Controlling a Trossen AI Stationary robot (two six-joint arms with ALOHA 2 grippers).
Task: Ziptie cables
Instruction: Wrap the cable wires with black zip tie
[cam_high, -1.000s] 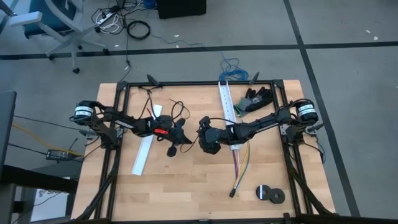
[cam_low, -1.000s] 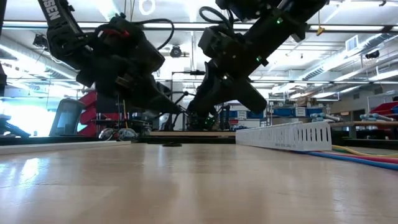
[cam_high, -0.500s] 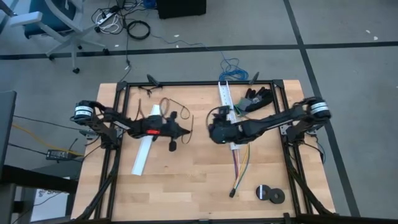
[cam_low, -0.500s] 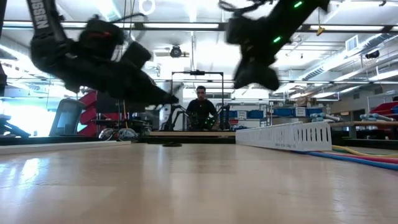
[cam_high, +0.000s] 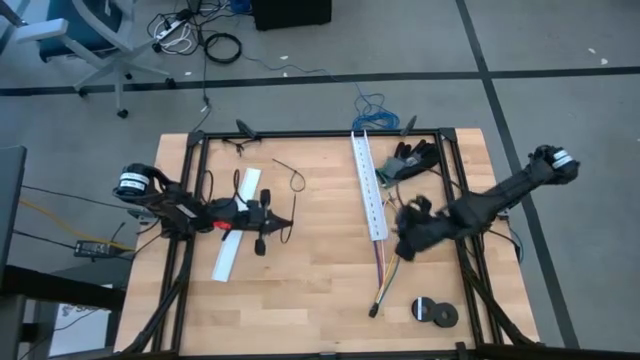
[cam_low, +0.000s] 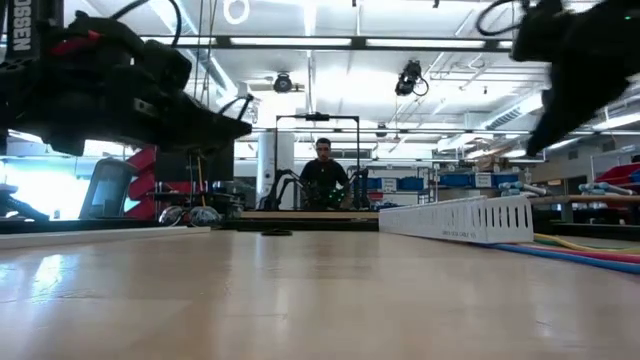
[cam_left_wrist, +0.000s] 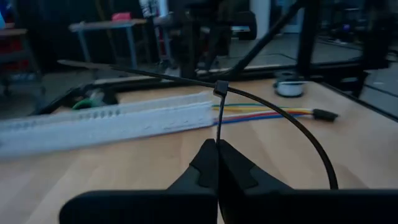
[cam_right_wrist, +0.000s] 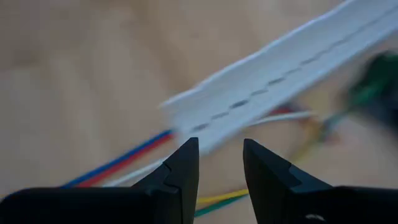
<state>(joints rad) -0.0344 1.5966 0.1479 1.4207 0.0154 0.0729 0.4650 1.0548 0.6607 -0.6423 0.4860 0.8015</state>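
Note:
My left gripper (cam_left_wrist: 217, 149) is level over the table's left half (cam_high: 286, 222), shut on a thin black ziptie (cam_left_wrist: 273, 106) closed into a loop through its small head (cam_left_wrist: 221, 87). The cables (cam_high: 386, 268), yellow, blue and reddish wires, lie on the wood right of centre with their dark end (cam_high: 374, 310) toward the near edge. My right gripper (cam_right_wrist: 221, 155) hangs open above them (cam_high: 405, 238), tipped downward near the white channel's (cam_high: 370, 185) near end, with nothing between its fingers. My left gripper pinches the ziptie's strip (cam_left_wrist: 217, 127) just below the head, between its two fingertips. The fingers lie level, coming from the table's left. The loop stands up in front of the fingers, clear of the table, with its tail (cam_left_wrist: 112, 70) sticking out sideways.
A second white channel (cam_high: 235, 240) lies slanted under my left arm. Two dark tape rolls (cam_high: 433, 312) sit near the right front corner, and dark gloves (cam_high: 412, 160) at the far right. Black frame rails (cam_high: 300, 134) edge the table. A person (cam_low: 322, 172) stands beyond the far edge.
The two grippers were close together at the table's middle. My right gripper has swung toward the right edge and rolled, and now hangs over the cables. My left gripper has drawn back toward the left edge and levelled out, still shut on the ziptie.

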